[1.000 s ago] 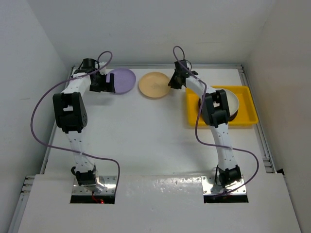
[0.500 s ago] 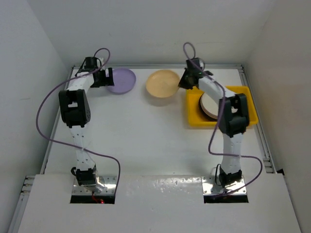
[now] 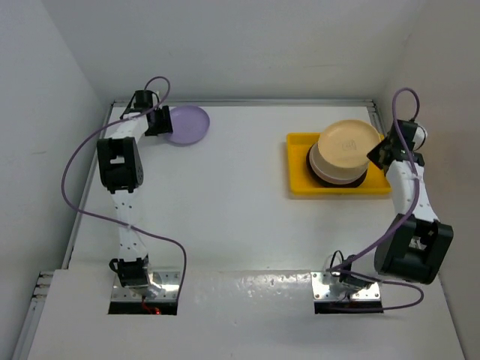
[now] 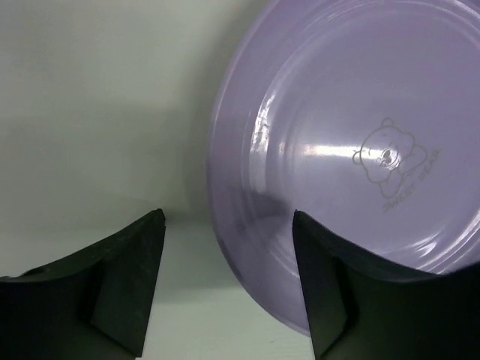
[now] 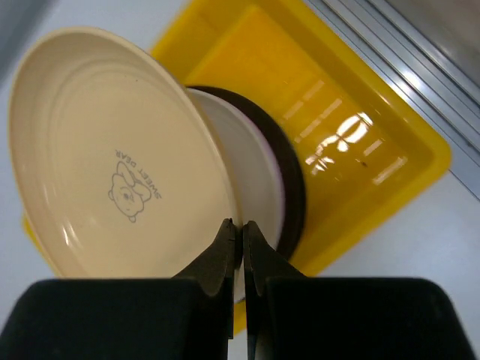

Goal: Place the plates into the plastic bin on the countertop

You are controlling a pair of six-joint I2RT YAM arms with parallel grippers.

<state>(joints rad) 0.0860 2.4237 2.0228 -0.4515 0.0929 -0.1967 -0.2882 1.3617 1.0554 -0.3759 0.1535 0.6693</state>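
A lilac plate (image 3: pixel 187 124) lies at the back left of the white countertop (image 3: pixel 217 195). My left gripper (image 3: pixel 159 120) is open at its left rim; in the left wrist view the plate (image 4: pixel 360 150) fills the right, its edge between my jaws. My right gripper (image 3: pixel 379 152) is shut on the rim of a yellow-tan plate (image 3: pixel 347 143), held tilted above a stack of plates (image 3: pixel 330 174) in the yellow plastic bin (image 3: pixel 300 184). The right wrist view shows the held plate (image 5: pixel 112 165), the stack (image 5: pixel 270 180) with a dark-rimmed plate, and the bin (image 5: pixel 360 142).
Raised rails run along the back and right edges of the countertop (image 3: pixel 405 217). White walls close in the back and both sides. Purple cables loop off both arms.
My right arm swung right, carrying the yellow-tan plate from the back centre of the countertop to above the stack in the bin. My left gripper stayed at the lilac plate's rim.
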